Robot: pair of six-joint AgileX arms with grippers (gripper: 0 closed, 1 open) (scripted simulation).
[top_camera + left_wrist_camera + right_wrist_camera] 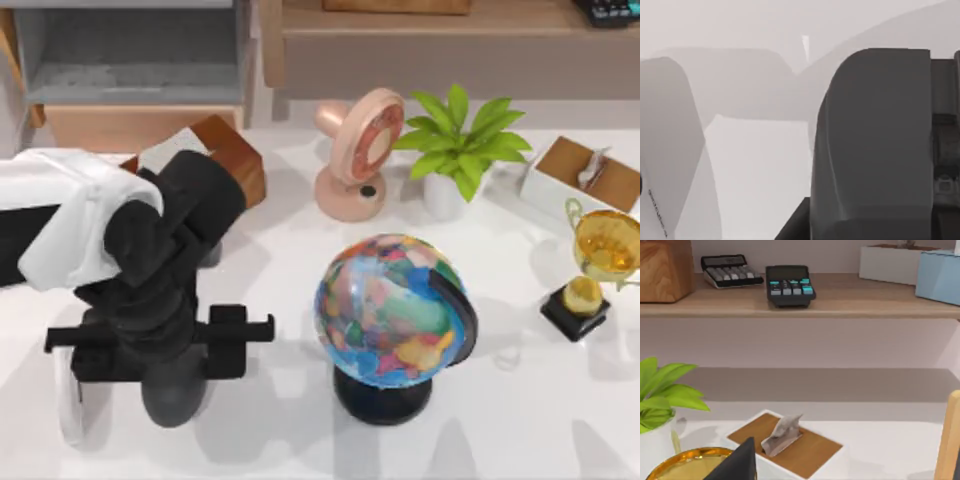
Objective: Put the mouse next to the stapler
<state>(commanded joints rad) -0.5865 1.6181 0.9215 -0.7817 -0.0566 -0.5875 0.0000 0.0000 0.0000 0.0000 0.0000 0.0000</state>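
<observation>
The white stapler [68,405] lies near the table's front left corner, partly under my left arm. Just to its right sits the dark grey rounded mouse [176,398], held in my left gripper [160,350], which points down with its jaws closed on it. Up close in the left wrist view, the mouse [870,145] bulks large beside one dark finger [945,150], with bare table between it and a pale rounded shape on the other side. My right arm is parked off the top view's right.
A globe [395,310] stands right of the mouse. Behind are a wooden block [235,155], a pink fan [360,150], a potted plant [455,140], a tissue box [585,175] and a gold trophy [600,250]. A calculator [789,285] sits on the back shelf.
</observation>
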